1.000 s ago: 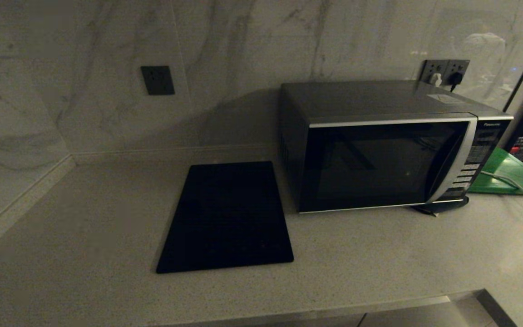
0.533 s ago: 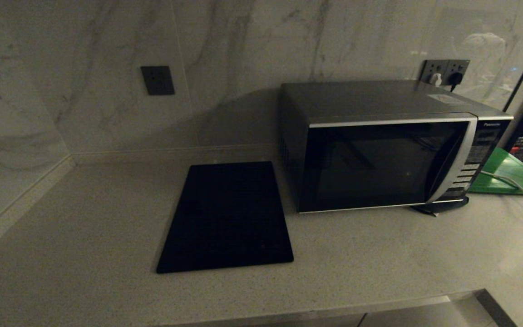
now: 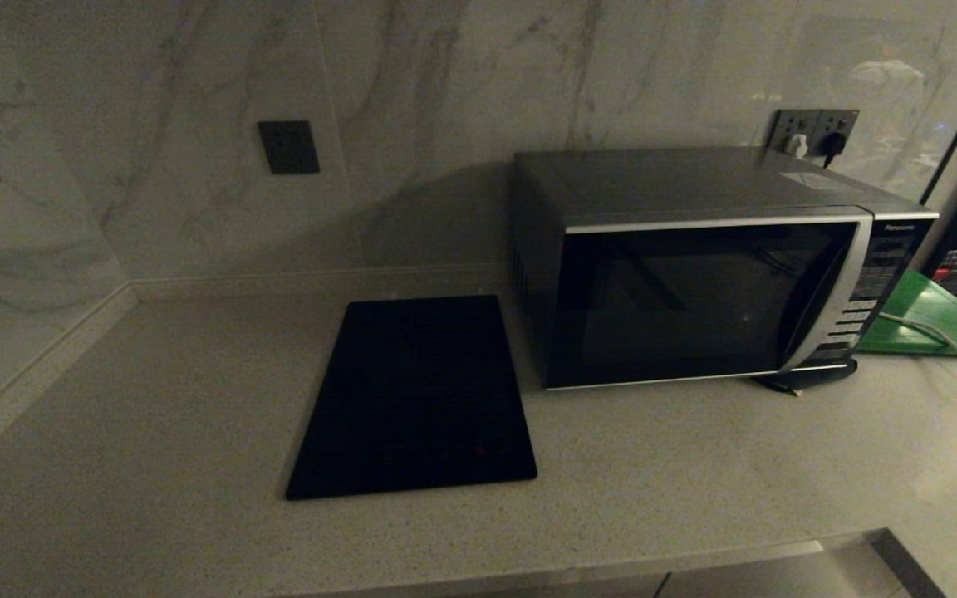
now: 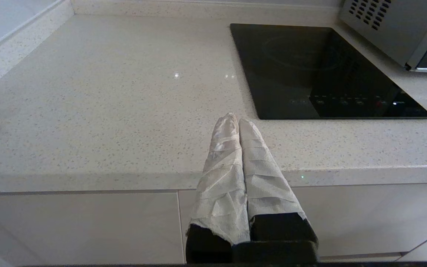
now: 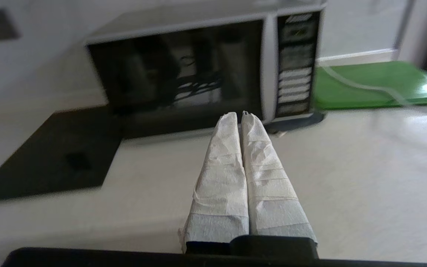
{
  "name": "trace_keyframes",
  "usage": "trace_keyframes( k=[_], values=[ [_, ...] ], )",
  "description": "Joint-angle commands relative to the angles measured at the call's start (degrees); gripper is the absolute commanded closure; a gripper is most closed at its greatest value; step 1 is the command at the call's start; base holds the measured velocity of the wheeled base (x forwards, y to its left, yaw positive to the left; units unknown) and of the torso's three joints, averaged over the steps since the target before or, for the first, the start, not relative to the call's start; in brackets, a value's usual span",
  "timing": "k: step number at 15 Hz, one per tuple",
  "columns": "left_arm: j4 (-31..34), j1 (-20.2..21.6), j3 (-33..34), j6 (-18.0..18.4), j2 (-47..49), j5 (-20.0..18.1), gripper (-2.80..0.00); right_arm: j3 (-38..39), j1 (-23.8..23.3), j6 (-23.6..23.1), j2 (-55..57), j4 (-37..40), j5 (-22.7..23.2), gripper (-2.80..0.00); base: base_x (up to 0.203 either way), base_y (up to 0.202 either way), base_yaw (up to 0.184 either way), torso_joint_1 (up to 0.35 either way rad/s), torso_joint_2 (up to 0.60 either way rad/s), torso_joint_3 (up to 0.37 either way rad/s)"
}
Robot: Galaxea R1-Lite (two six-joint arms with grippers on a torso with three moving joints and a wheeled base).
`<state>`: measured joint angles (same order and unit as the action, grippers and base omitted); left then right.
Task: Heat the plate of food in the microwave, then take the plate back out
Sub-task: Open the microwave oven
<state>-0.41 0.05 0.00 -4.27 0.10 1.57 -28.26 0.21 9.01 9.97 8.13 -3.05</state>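
Observation:
The microwave (image 3: 694,266) stands at the back right of the counter, its black glass door closed and its button panel (image 5: 295,63) on the right. The plate of food is out of view. My right gripper (image 5: 238,114) is shut and empty, its tape-wrapped fingers above the counter in front of the microwave door (image 5: 176,70). My left gripper (image 4: 235,119) is shut and empty, parked over the counter's front edge, left of the flat black slab (image 4: 321,70). Neither arm shows in the head view.
A flat black slab (image 3: 416,394) lies on the pale stone counter (image 3: 154,399) left of the microwave. A green board (image 3: 935,320) with a white cable (image 3: 935,336) across it lies to its right. Marble wall with sockets (image 3: 815,129) stands behind.
Nothing has visibly changed in the head view; the door stays closed and no arm has come into that view.

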Motion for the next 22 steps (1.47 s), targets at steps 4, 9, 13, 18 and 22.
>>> trace_keyframes(
  k=[4,9,13,18,22],
  values=[
    [-0.02,0.03,0.00,-0.03,-0.01,0.01,0.00,-10.89,-0.05,-0.21,21.96,-0.58,-12.42,0.00,0.000,0.000,0.000,0.000,0.00,0.000],
    [-0.02,0.04,0.00,-0.03,-0.01,0.01,0.00,-12.77,-0.04,-0.20,40.01,-8.44,-27.88,0.00,0.000,0.000,0.000,0.000,0.00,0.000],
    [-0.02,0.01,0.00,-0.03,-0.01,0.01,0.00,-12.76,0.18,-2.58,51.70,-10.88,-39.56,0.00,0.000,0.000,0.000,0.000,0.00,0.000],
    [-0.02,0.00,0.00,-0.03,-0.01,0.01,0.00,-12.13,1.10,-6.40,63.98,-19.36,-48.54,0.00,0.000,0.000,0.000,0.000,0.00,0.000],
    [-0.02,0.00,0.00,-0.03,-0.01,0.01,0.00,-8.96,5.26,-6.10,74.83,-38.37,-57.59,0.00,0.000,0.000,0.000,0.000,0.00,0.000]
  ],
)
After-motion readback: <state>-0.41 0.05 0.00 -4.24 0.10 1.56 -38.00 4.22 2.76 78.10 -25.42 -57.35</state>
